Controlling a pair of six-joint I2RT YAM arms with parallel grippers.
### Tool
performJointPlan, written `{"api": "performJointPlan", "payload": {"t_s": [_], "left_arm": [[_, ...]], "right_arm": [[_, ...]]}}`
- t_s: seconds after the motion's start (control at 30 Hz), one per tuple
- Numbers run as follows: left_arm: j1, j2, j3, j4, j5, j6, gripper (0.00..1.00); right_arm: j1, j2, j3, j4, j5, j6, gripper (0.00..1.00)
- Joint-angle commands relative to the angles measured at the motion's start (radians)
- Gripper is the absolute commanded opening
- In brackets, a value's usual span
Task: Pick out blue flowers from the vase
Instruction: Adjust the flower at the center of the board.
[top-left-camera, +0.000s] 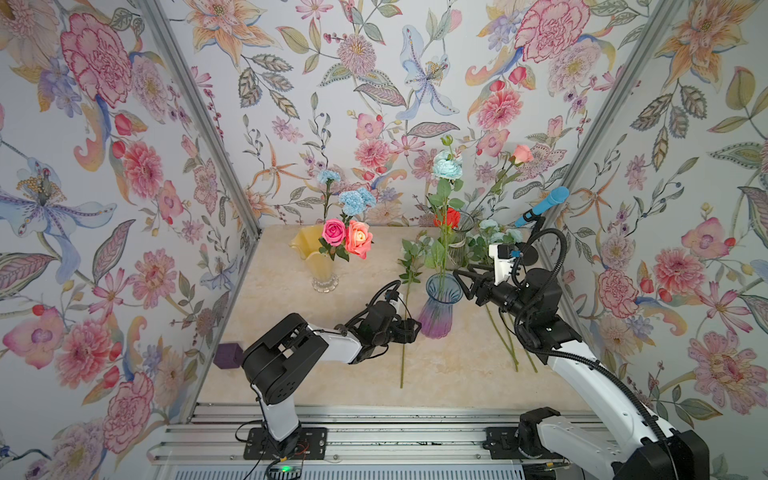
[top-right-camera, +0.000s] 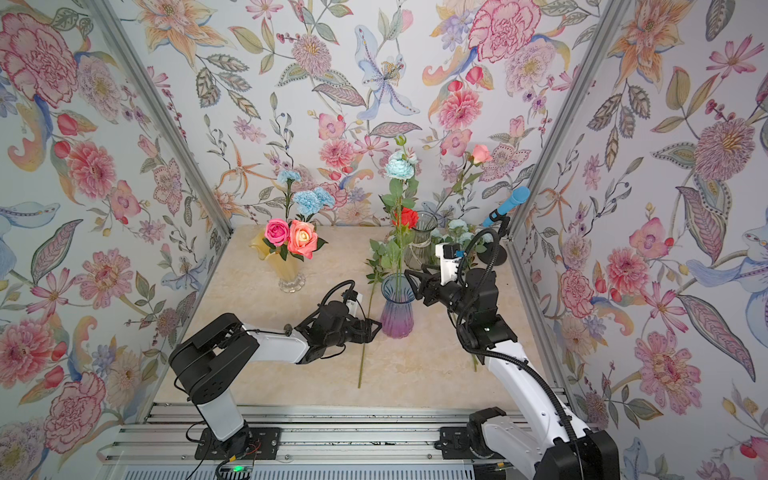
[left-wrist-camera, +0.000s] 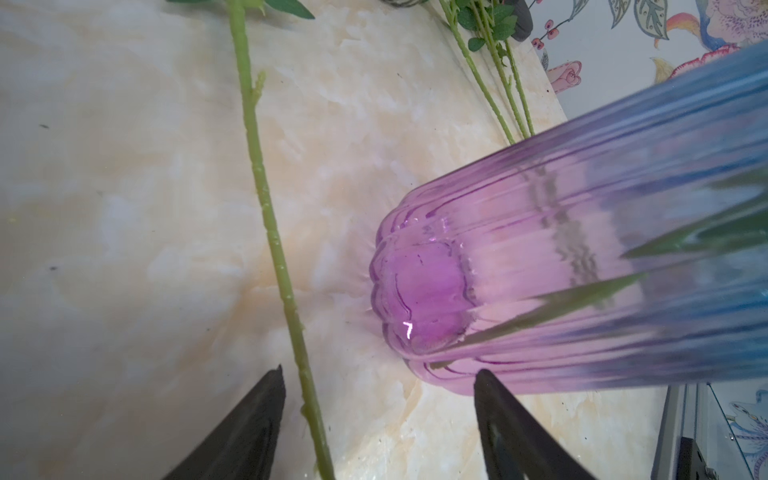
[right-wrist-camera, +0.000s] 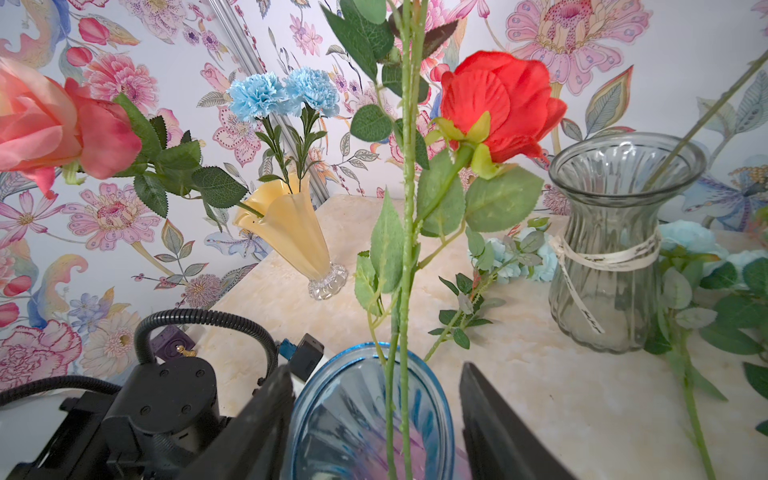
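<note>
A blue-to-purple glass vase (top-left-camera: 441, 307) (left-wrist-camera: 540, 270) (right-wrist-camera: 332, 415) stands mid-table. It holds a tall pale aqua blue flower (top-left-camera: 448, 164) (top-right-camera: 401, 164) and a red rose (top-left-camera: 448, 217) (right-wrist-camera: 498, 104); their stems (right-wrist-camera: 405, 249) rise from its mouth. My right gripper (top-left-camera: 461, 277) (right-wrist-camera: 377, 368) is open, its jaws just right of the vase's rim, pointing toward those stems. My left gripper (top-left-camera: 415, 328) (left-wrist-camera: 380, 370) is open, low beside the vase's base, over a green stem (left-wrist-camera: 270, 232) lying on the table. Sky-blue carnations (top-left-camera: 357, 199) (right-wrist-camera: 282, 93) stand in a yellow vase (top-left-camera: 316, 257).
Pink and orange roses (top-left-camera: 347, 237) share the yellow vase. A grey glass vase (top-left-camera: 461, 241) (right-wrist-camera: 606, 249) with a pink rose (top-left-camera: 521, 153) stands behind. Aqua sprays (top-left-camera: 496, 232) (right-wrist-camera: 540, 262) lie on the table. A blue microphone (top-left-camera: 544, 203) is back right, a purple cube (top-left-camera: 227, 355) front left.
</note>
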Motion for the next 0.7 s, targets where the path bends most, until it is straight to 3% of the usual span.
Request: {"api": "performJointPlan", "payload": {"t_s": [0.0,0.1,0.27,0.37,0.47,0.57,0.67], "left_arm": [[0.019,-0.119,0.069,-0.102,-0.192,0.09,0.77],[0.02,-0.177,0.122,-0.119,-0.301,0.161,0.77],[0.021,-0.236,0.136,0.029,-0.39,0.29,0.77],[0.022,-0.266,0.086,0.124,-0.39,0.34,0.77],[0.023,-0.316,-0.068,0.31,-0.359,0.343,0.77],[0.025,-0.351,-0.176,0.41,-0.336,0.336,0.77],[0.026,-0.386,-0.192,0.424,-0.318,0.353,0.77]], "right_arm": [[0.004,0.016,0.058,-0.006,-0.002,0.011,0.65],[0.0,0.022,0.093,-0.006,0.025,0.063,0.63],[-0.029,0.041,0.182,0.015,0.059,0.167,0.62],[-0.046,0.09,0.278,-0.048,0.044,0.135,0.62],[-0.054,0.155,0.367,-0.117,0.004,0.078,0.6],[-0.045,0.179,0.344,-0.115,-0.015,0.041,0.55],[-0.027,0.176,0.28,-0.087,-0.011,0.039,0.51]]}}
